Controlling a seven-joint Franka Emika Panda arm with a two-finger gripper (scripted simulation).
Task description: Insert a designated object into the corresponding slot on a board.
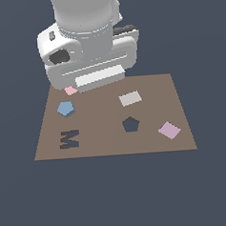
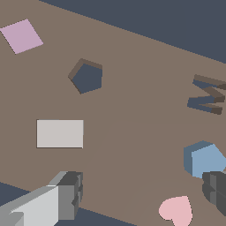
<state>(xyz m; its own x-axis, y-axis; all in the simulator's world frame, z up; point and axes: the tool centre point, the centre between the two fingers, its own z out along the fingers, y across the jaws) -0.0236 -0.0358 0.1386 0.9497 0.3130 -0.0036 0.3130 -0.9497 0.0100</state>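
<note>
Nothing of the insertion is done yet, as far as I can judge: the blue pentagon block (image 1: 65,108) lies flat on the board (image 1: 102,139), well apart from the pentagon slot (image 1: 130,124), which is bare. My gripper (image 2: 141,194) is spread wide and has hold of nothing; in the wrist view one finger (image 2: 68,194) shows pale and the other finger (image 2: 216,187) dark, with open board between them. The block sits just beside the dark finger, on its inner side, not yet centred between the two. The slot lies farther out ahead of the gripper, beyond the grey rectangle tile (image 2: 59,133).

What is left, I reckon, is all of it: centre over the block, descend, close, lift, carry it to the slot and match its corners before lowering.

By count I see one blue pentagon block, one pentagon slot, one M-shaped recess (image 1: 69,139), one grey rectangle tile, one pink heart (image 2: 176,210) close under the gripper, one lilac diamond tile (image 1: 169,129) far off past the slot, and one board.
</note>
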